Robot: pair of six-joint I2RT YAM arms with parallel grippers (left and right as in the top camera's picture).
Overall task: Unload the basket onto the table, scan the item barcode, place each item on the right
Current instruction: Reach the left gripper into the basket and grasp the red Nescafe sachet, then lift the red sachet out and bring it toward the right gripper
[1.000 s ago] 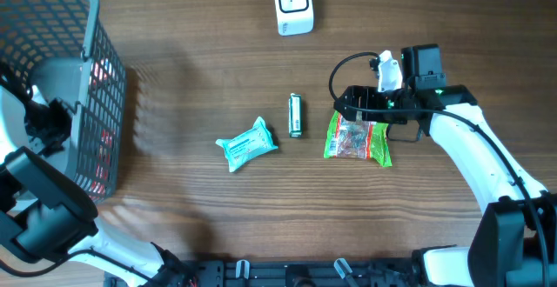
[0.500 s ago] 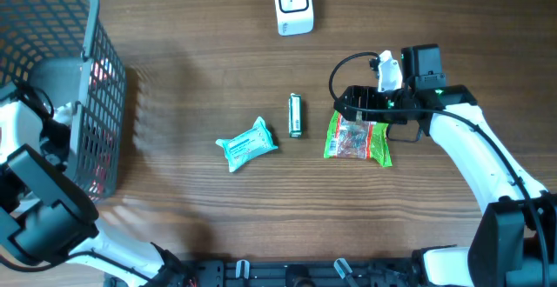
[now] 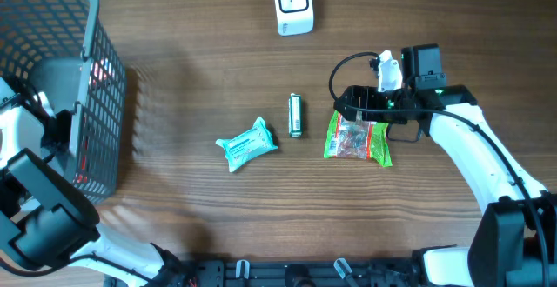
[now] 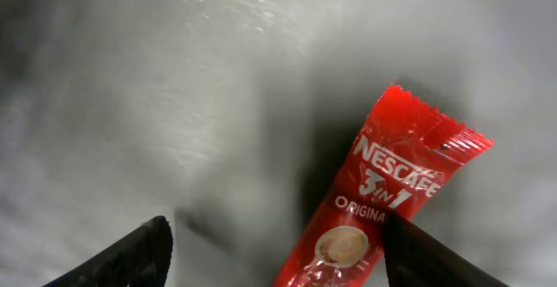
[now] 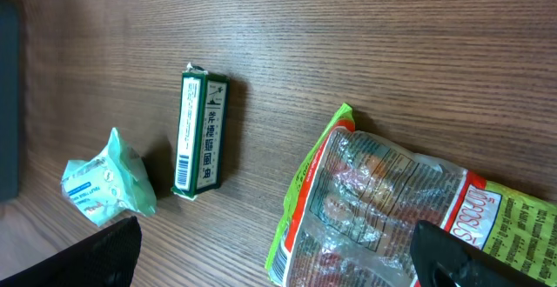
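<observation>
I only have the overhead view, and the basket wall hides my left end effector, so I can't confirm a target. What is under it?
Observer: A red Nescafe 3in1 sachet lies on a blurred grey surface, between the fingers of the left end effector.
Operator: Is it gripped?
Observer: No. The fingers stand apart, wider than the sachet. It lies nearer one of them, and I cannot tell whether that one touches it.
Operator: Any barcode showing on it?
Observer: None that I can see. Only the printed front, with the brand name, faces the left wrist view.
</observation>
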